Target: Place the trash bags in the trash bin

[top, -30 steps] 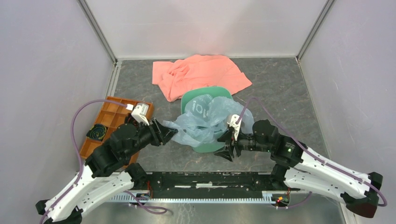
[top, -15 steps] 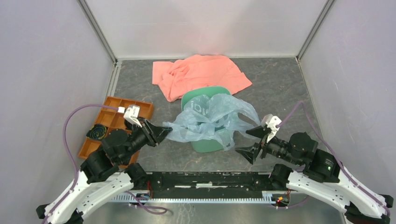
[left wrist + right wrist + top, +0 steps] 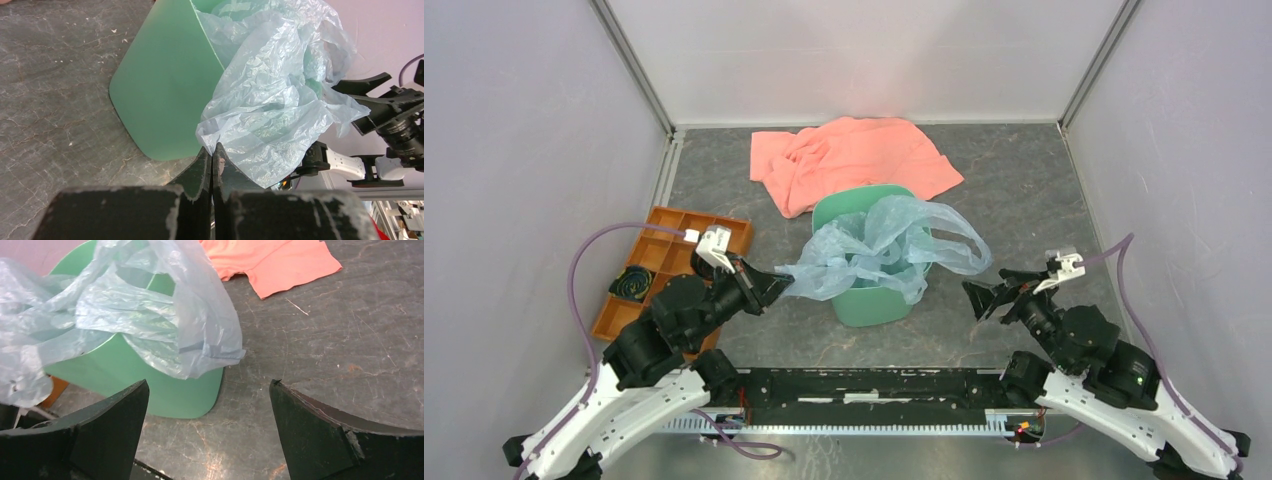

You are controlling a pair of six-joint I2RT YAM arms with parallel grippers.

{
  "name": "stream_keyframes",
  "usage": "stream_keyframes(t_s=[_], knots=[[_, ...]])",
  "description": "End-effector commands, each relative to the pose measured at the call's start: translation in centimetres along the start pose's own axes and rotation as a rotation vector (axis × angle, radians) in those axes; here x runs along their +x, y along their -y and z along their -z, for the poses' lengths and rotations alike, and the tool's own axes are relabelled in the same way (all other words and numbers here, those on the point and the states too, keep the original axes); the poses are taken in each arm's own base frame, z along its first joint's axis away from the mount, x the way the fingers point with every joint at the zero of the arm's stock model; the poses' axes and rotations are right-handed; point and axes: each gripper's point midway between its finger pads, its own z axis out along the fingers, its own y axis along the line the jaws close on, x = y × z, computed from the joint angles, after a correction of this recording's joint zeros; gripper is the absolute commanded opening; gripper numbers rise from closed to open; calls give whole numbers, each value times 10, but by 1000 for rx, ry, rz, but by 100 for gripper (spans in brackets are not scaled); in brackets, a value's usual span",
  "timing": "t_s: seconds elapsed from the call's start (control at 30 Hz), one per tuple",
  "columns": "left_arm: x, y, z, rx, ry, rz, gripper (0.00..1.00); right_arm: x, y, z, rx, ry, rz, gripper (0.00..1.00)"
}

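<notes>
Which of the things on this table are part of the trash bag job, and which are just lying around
Part of the job:
green trash bin
trash bag, draped over its rim
left gripper, pinching the bag's edge
right gripper, open, clear of the bag

Just lying about:
pink cloth
orange tray
dark coiled item in the tray

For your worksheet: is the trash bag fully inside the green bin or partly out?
Partly out: the trash bag drapes over the rim of the green bin.
</notes>
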Motion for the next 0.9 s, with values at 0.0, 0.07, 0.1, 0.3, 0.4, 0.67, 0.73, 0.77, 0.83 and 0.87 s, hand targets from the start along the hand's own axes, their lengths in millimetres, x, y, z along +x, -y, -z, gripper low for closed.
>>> stream_keyframes(t_s=[0.0,0.07,0.1,0.3,0.4,0.67,0.73,0.77,0.83,0.87], knots=[[-3,4,-2,15,13,13,2,-11,4,-12,56,97,-85,98],[-3,2,-1,8,16,13,2,-18,-3,-16,32,133,-96,98],[-3,2,-1,8,18,13,2,-23,-7,-19,19,156,-110,98],[-5,2,0,9,24,14,2,-39,-28,-36,-30,250,-202,98],[-6,3,1,11,27,15,2,-41,-28,-44,-3,260,-194,96],[-4,-7,13,-30,21,15,2,-25,-17,-49,59,211,-113,1],[-11,-4,25,-24,36,25,2,-29,-19,-42,35,182,-74,1],[-14,-3,32,-20,46,30,2,-29,-20,-37,23,167,-56,1],[-18,-8,44,-28,71,39,2,-27,-14,-29,29,134,-41,1],[-16,-12,46,-45,68,43,2,-21,-7,-25,55,111,-40,1]])
